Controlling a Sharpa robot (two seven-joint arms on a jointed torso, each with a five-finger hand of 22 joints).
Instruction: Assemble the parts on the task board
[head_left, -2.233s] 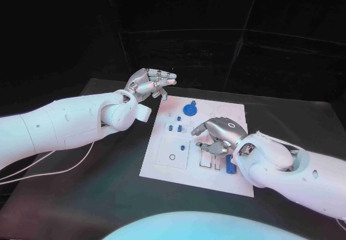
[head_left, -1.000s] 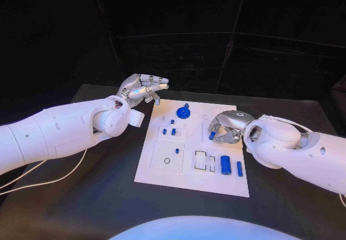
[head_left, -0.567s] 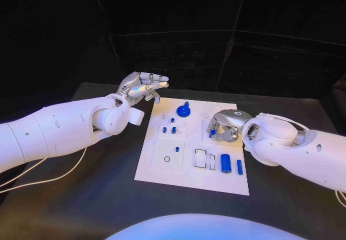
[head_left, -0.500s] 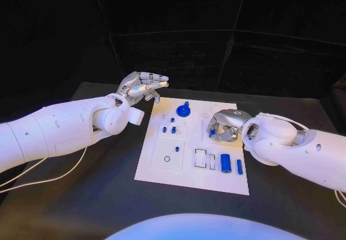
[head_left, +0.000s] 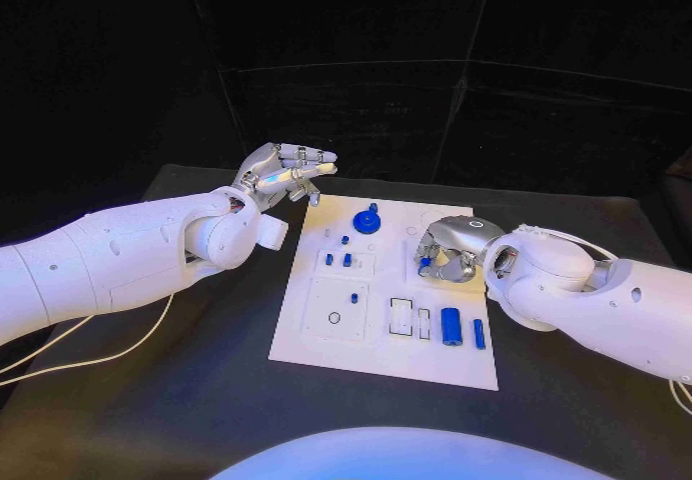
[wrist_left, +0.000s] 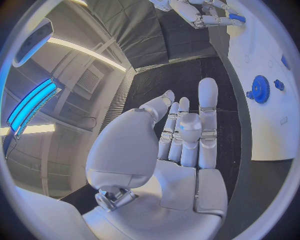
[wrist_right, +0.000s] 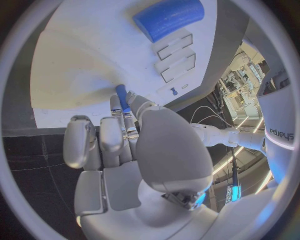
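The board (head_left: 378, 340), white, lies flat in the middle of the table (head_left: 173, 400), and the action is on its right side. Starting at the left: the left hand (head_left: 284, 170) hovers off the board's far left corner, fingers loosely curled, touching nothing and holding nothing. Just beyond those fingertips, on the board, sits the blue gear (head_left: 366, 223), with a few little blue pegs (head_left: 338, 261) nearer the robot. Moving across, the fat blue cylinder (head_left: 451, 328) and a thin blue bar (head_left: 479, 334) lie side by side near the board's near edge, below the right hand. And now the right hand (head_left: 450, 253), poised over the board's right half, pinching a small blue pin (wrist_right: 122, 98) between thumb and fingertips, tip pointing at the white surface. The risk as I judge it: the pin is slim and gripped only at its end, so it could tilt or slip out if it meets the hole off-centre. The fingers also hide the target from above.
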